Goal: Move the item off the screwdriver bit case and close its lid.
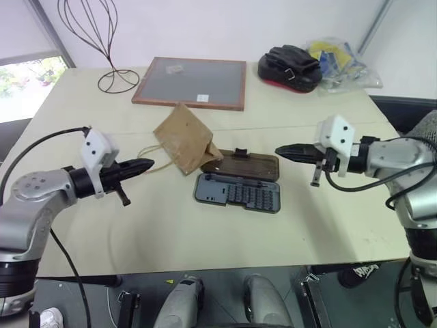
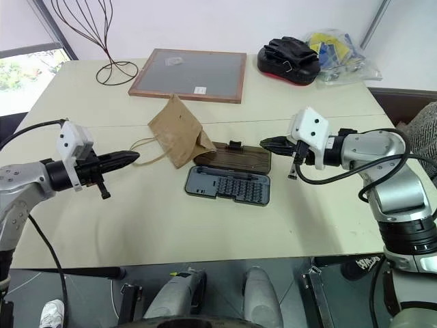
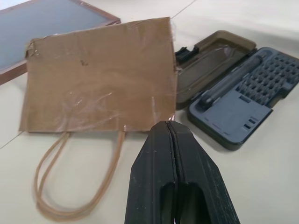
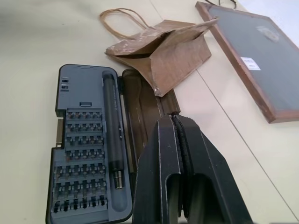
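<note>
You have one screwdriver bit case [image 1: 237,193] lying open at the table's [image 1: 171,239] centre, its one smoky lid [image 1: 240,165] folded flat at the tray's 12 o'clock. One brown paper bag [image 1: 183,143] sits at the case's 10 o'clock, one corner resting on the lid's end. Your two grippers, the left gripper [image 1: 147,165] at 9 o'clock and the right gripper [image 1: 281,151] at 3 o'clock, both have their fingers pressed together, holding nothing.

The paper bag [image 1: 183,142] covers one end of the open lid [image 1: 242,165] (how much lies beneath cannot be told). The bits in the grey tray [image 1: 239,193] are too small to identify. The wire stand [image 1: 102,41] is cut off at the top edge.
</note>
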